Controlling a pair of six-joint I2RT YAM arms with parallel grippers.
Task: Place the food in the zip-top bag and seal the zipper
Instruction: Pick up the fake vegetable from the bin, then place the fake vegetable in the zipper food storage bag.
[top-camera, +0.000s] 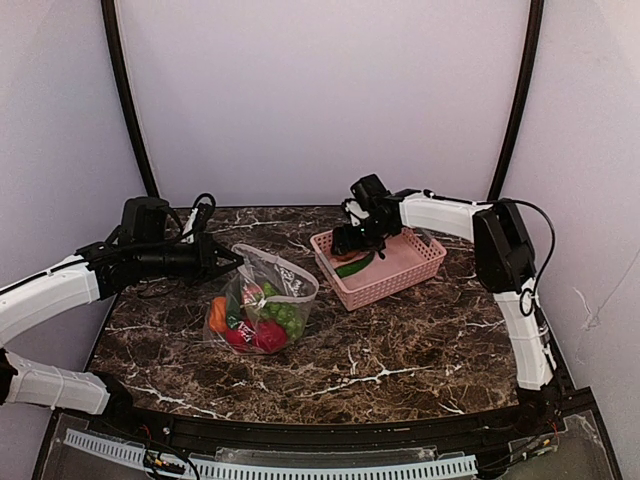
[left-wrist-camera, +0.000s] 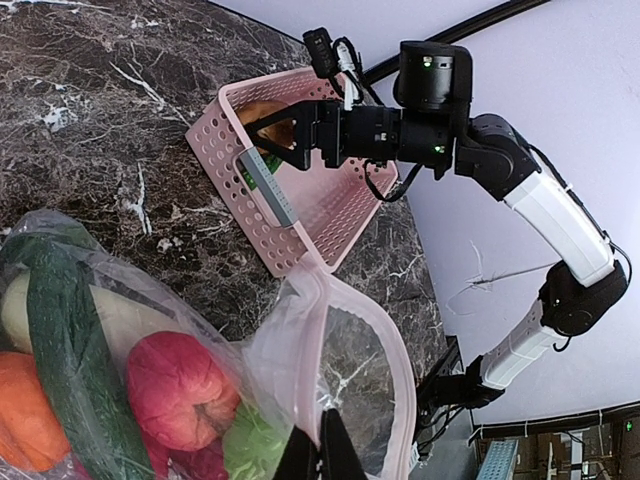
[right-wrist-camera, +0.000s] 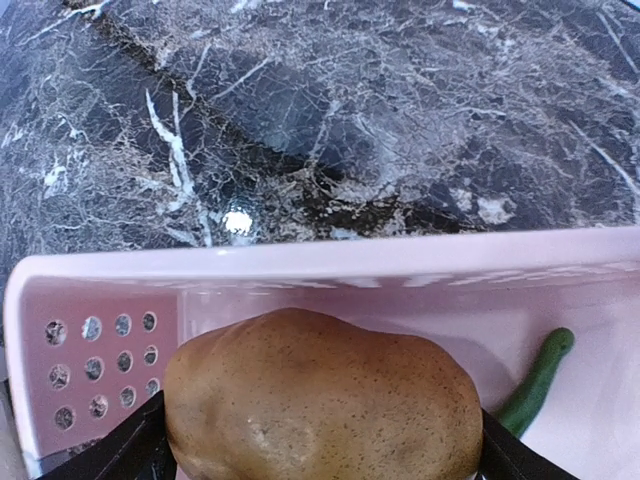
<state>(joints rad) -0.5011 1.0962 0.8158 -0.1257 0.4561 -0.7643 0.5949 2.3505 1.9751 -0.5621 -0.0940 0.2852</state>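
The clear zip-top bag lies left of centre, its mouth open towards the basket. It holds an orange fruit, a red tomato, a cream-white vegetable, a dark green vegetable and a green leafy piece. My left gripper is shut on the bag's pinkish zip strip, pinching it at the near rim. The white slider does not show. My right gripper is over the pink basket, shut on a brown potato that fills the gap between its fingers.
The pink slotted basket stands right of the bag, at the back centre. A green vegetable lies in it, also in the right wrist view. Cables trail behind the left arm. The dark marble table has black rails at its edges.
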